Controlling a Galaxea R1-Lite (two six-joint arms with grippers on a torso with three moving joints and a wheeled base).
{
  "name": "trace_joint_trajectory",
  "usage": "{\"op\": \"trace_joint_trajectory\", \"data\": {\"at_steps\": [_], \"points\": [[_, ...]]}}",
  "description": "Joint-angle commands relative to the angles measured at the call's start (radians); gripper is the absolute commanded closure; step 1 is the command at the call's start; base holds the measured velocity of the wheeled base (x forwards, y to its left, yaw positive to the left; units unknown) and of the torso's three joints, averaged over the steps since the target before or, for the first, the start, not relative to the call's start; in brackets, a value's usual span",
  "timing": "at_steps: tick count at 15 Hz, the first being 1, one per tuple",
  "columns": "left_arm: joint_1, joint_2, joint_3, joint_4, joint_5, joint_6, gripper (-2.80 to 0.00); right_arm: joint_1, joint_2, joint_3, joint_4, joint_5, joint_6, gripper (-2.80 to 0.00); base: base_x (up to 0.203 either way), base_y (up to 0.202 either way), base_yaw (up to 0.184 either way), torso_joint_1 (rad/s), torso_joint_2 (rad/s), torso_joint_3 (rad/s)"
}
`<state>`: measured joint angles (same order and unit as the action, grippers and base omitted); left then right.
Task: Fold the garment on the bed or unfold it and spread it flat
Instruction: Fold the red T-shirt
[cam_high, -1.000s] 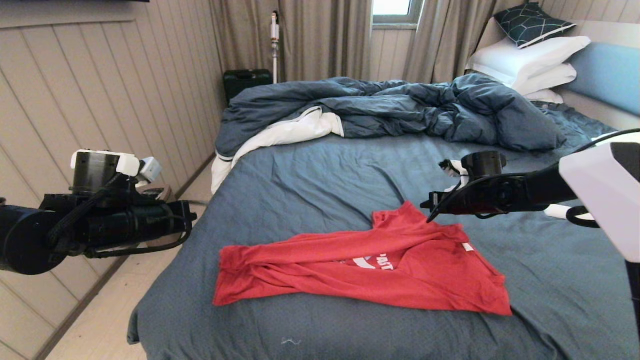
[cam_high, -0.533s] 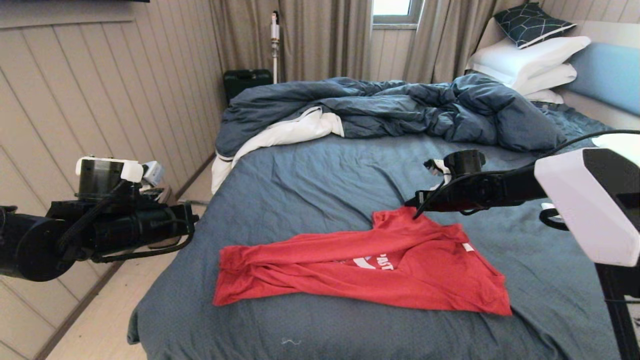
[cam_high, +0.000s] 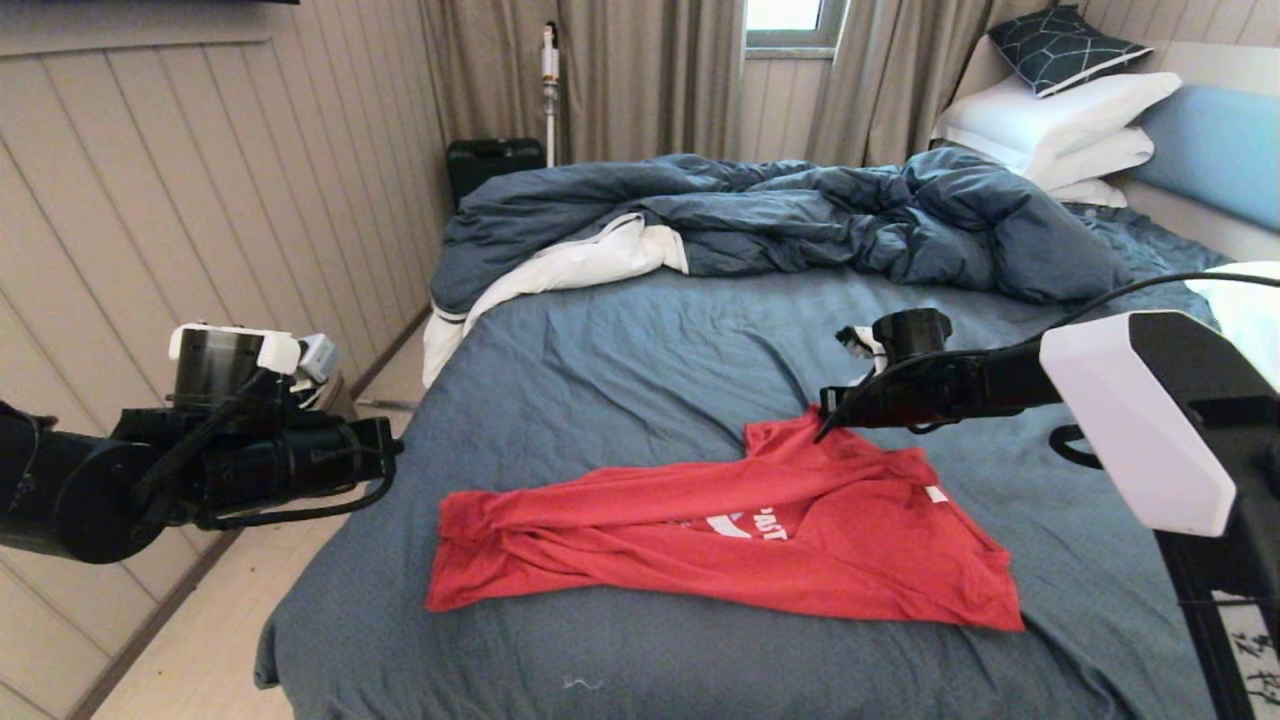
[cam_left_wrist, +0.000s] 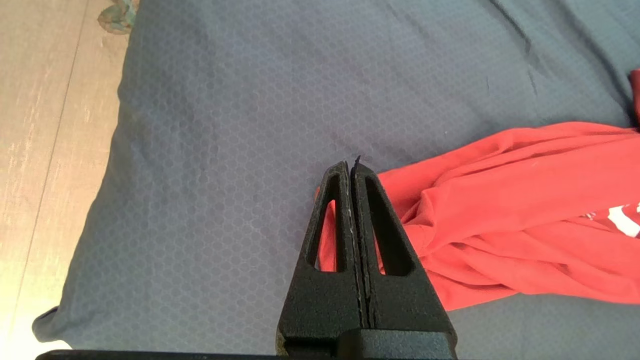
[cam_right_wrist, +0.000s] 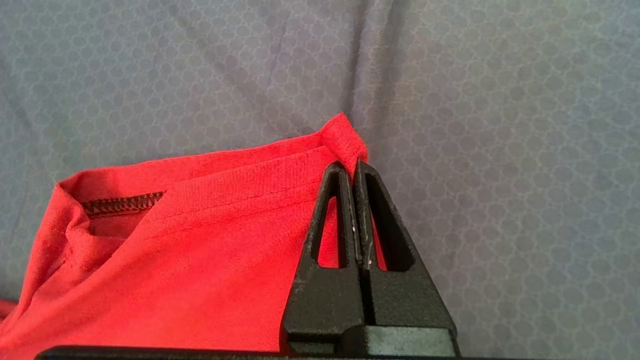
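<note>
1. The left gripper (cam_high: 392, 455) is held above the bed near its left edge, level with the garment's left end; in the left wrist view its fingers (cam_left_wrist: 350, 172) are pressed together with nothing between them, their tips over the sheet just beside the bunched red cloth.
2. The bed (cam_high: 620, 340) is covered with a slate-blue sheet; a dark blue duvet (cam_high: 800, 215) with white lining is heaped across its far part, and white pillows (cam_high: 1060, 125) are stacked against the headboard at the far right.
3. The garment (cam_high: 720, 545), a red T-shirt, is laid crumpled and partly folded across the near middle of the bed, its length running left to right, with part of a white print and a small white tag exposed.
4. The right gripper (cam_high: 826, 418) is lowered to the garment's far edge, where a raised corner is met; in the right wrist view its fingers (cam_right_wrist: 357, 172) are seen closed at the hemmed corner of the red cloth (cam_right_wrist: 340, 142), which appears pinched at the tips.
</note>
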<state>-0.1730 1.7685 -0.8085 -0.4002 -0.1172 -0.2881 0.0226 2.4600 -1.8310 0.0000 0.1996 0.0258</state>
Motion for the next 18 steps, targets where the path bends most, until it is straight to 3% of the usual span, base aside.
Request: {"op": "trace_joint_trajectory", "data": {"at_steps": [1, 5, 9, 14, 18], "points": [[0.0, 0.012, -0.001, -0.003, -0.001, -0.002, 0.0, 0.0, -0.022, 0.012, 0.0, 0.001, 0.003, 0.0, 0.0, 0.0, 0.0, 0.0, 0.0, 0.0], [-0.001, 0.001, 0.006, -0.003, -0.002, -0.005, 0.0, 0.009, -0.203, 0.14, -0.004, 0.003, 0.006, 0.0, 0.0, 0.0, 0.0, 0.0, 0.0, 0.0], [-0.003, -0.018, 0.016, -0.003, -0.004, -0.005, 0.0, 0.011, -0.412, 0.419, -0.025, 0.003, -0.001, 0.0, 0.0, 0.0, 0.0, 0.0, 0.0, 0.0], [-0.01, -0.018, 0.026, -0.003, -0.004, -0.005, 0.0, -0.022, -0.655, 0.782, -0.181, 0.005, -0.052, 0.0, 0.0, 0.0, 0.0, 0.0, 0.0, 0.0], [-0.015, -0.017, 0.029, -0.003, -0.004, -0.004, 0.0, -0.059, -0.759, 0.902, -0.212, 0.01, -0.079, 0.0, 0.0, 0.0, 0.0, 0.0, 0.0, 0.0]]}}
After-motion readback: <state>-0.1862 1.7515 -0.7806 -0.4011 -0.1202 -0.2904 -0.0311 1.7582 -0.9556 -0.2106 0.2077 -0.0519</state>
